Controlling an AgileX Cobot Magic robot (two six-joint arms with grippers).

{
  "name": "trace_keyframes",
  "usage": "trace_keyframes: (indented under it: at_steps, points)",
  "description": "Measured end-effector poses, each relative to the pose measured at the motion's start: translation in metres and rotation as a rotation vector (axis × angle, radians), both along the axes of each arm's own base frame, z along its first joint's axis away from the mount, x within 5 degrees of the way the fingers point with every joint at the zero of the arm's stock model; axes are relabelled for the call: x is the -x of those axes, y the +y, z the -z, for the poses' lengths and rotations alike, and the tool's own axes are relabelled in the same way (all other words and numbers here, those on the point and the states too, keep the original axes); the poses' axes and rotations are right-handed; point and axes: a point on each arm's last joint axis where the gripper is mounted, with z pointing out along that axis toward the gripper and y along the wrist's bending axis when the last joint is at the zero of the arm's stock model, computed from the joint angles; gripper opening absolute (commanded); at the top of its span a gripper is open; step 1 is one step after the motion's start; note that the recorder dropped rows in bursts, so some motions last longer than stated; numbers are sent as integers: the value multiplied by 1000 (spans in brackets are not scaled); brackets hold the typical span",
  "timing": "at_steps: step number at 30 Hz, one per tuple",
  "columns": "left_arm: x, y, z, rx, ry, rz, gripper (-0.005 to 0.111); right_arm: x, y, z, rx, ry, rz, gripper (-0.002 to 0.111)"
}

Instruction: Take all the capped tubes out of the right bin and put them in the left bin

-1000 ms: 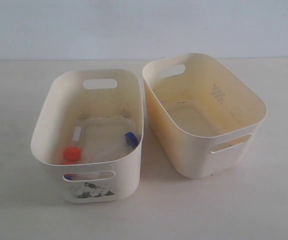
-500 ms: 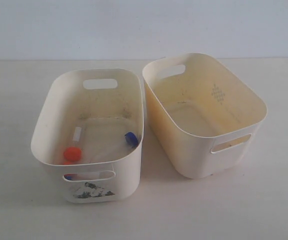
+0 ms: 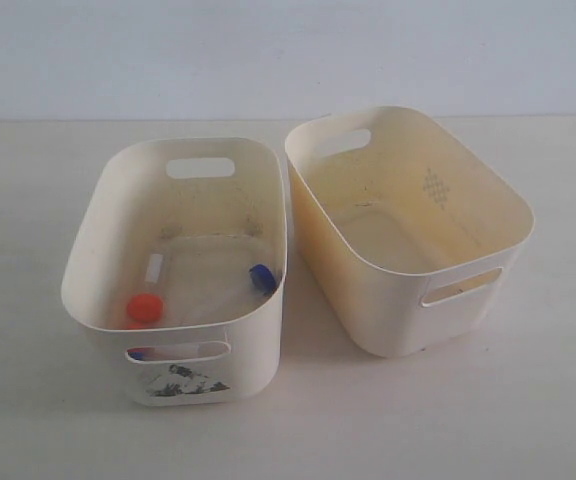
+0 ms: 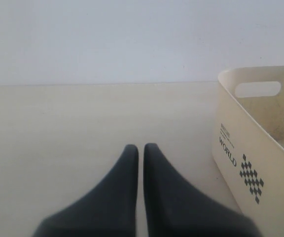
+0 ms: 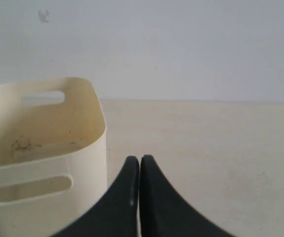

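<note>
Both my grippers are pinched fully shut with nothing in them: my left gripper (image 4: 140,147) hangs low over the table (image 4: 58,123) near the left bin (image 4: 240,148), and my right gripper (image 5: 140,159) sits just beside the right bin (image 5: 48,148). The tubes I can spot are in the left bin, the one with the torn sticker (image 3: 183,382). There's an orange-capped tube (image 3: 145,307) near the sticker-side wall and a blue-capped tube (image 3: 261,277) against the wall facing the right bin. Can't tell where a third one is.
</note>
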Motion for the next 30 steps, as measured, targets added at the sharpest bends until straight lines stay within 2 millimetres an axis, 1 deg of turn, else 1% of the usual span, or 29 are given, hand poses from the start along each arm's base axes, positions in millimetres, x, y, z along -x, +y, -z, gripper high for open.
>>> trace_keyframes:
  at_steps: [4, 9, 17, 24, 30]
  points:
    - [0, 0, 0, 0, 0, 0, 4, 8, 2, 8, 47, 34, -30, 0]
    - [0, 0, 0, 0, 0, 0, 4, 10, 4, 18, 54, 127, -52, 0]
    - [0, 0, 0, 0, 0, 0, 4, 11, 4, 19, 25, 139, -49, 0]
    - [0, 0, 0, 0, 0, 0, 4, 11, 4, 19, -44, 146, -37, 0]
    - [0, 0, 0, 0, 0, 0, 4, 11, 4, 20, -51, 150, -36, 0]
